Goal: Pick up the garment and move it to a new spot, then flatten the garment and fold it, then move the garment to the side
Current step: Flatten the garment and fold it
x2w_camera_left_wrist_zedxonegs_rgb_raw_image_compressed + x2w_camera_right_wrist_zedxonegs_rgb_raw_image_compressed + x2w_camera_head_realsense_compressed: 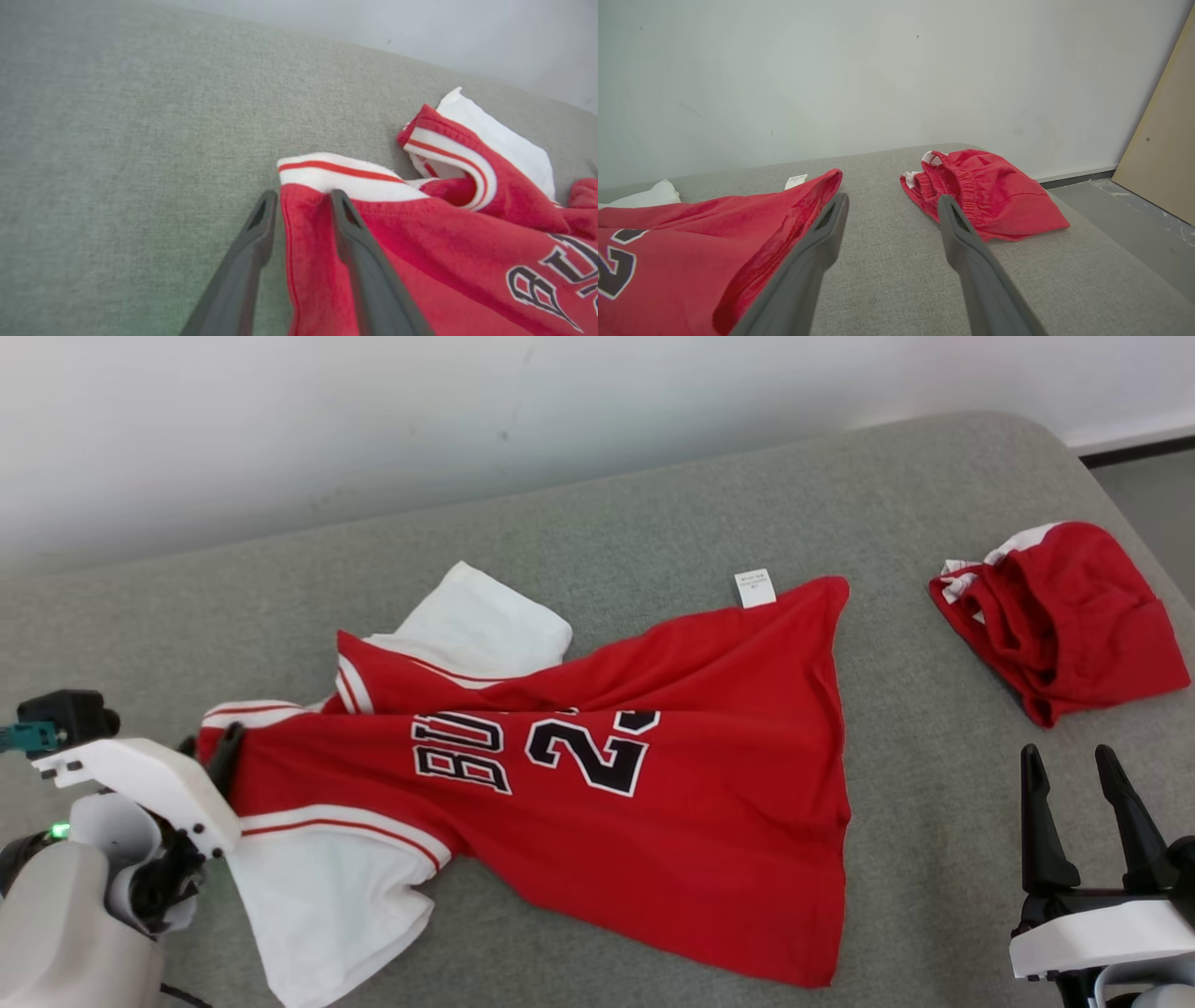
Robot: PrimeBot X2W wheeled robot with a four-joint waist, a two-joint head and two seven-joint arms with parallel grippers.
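Red jersey (653, 821) stretched lengthwise on a grey cushion (653, 504) — shoulder edge between the parted, unclenched fingers of the left gripper (303, 198), hem just left of the right gripper (1069, 761), spread and empty. Lettering reads "BU" and "2" — print on the white tag (756, 588) illegible.

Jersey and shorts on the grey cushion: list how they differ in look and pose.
The jersey lies spread out lengthwise; the shorts sit bunched in a heap. The jersey has black lettering and white sleeves; the shorts are red with slight white trim. The jersey's shoulder lies between the left gripper's open fingers; the shorts lie apart from the right gripper. Both are red and rest on the grey cushion.
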